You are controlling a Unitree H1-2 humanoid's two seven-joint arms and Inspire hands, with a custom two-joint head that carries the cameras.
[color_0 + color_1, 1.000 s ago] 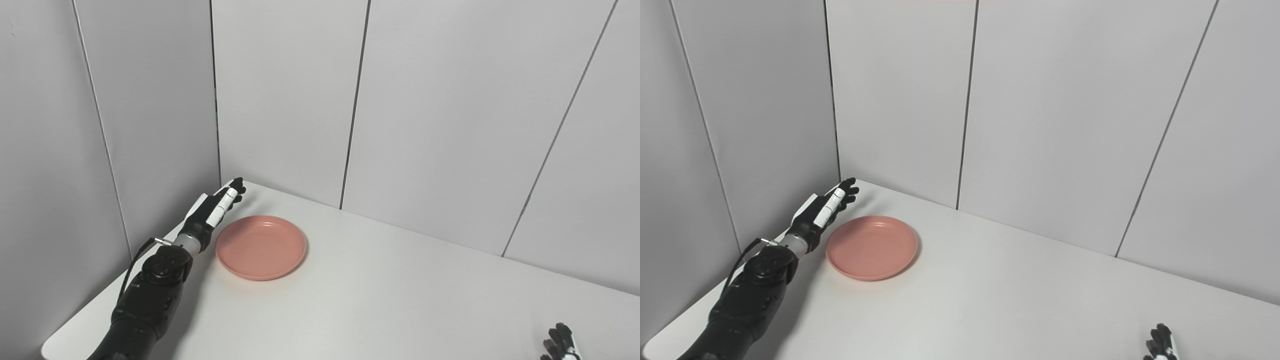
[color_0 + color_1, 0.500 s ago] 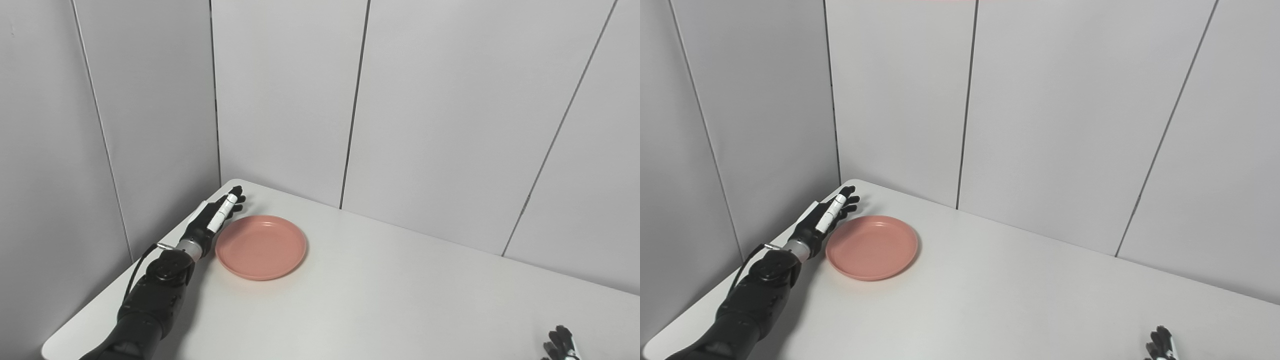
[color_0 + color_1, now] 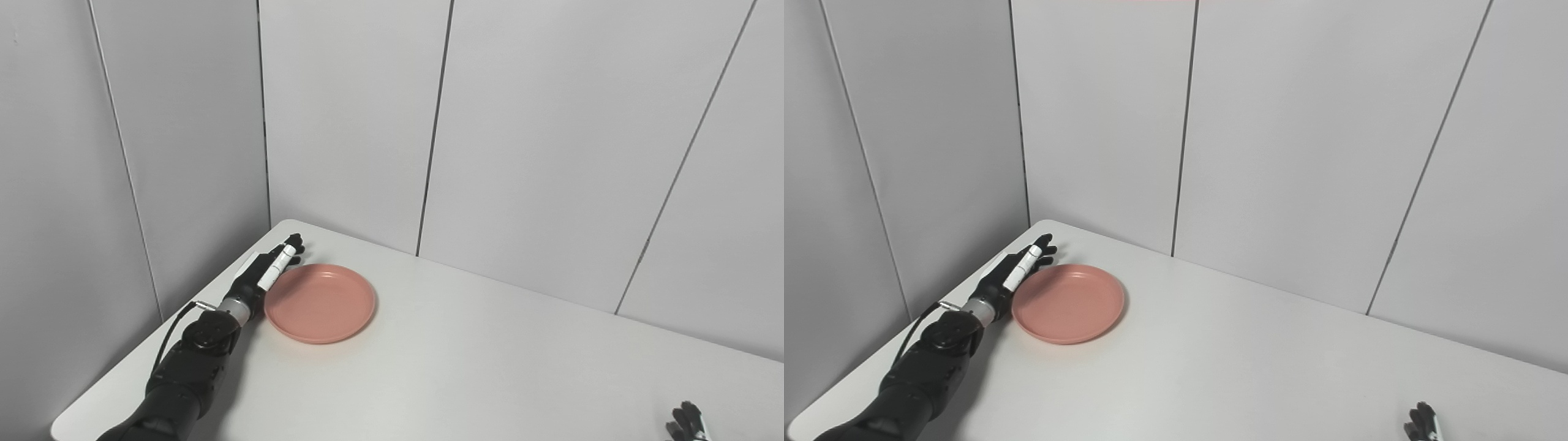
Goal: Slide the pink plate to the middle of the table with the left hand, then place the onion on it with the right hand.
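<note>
Pink plate (image 3: pixel 320 302): round and shallow, with a low raised rim and a matte, salmon-pink finish that looks like plastic. It lies flat near the far left corner of the table, well short of the middle, with nothing on it.

Table (image 3: pixel 465 367): smooth white top with a rounded corner and a faint sheen; pale grey wall panels with thin dark seams stand behind it on two sides.

Left hand (image 3: pixel 269 269): black with a white segment along one finger, stretched out flat and low at the plate's left edge. Its fingers are straight and close together, holding nothing. It sits just beside the rim, apparently touching it, though contact is hard to confirm from here.

Left arm (image 3: pixel 190 367): dark, glossy casing with a round joint and a thin black cable looping out near the metal wrist ring.

Right hand (image 3: pixel 687 424): only dark fingertips show at the bottom right edge of the view, so I cannot tell whether it is spread or closed.
</note>
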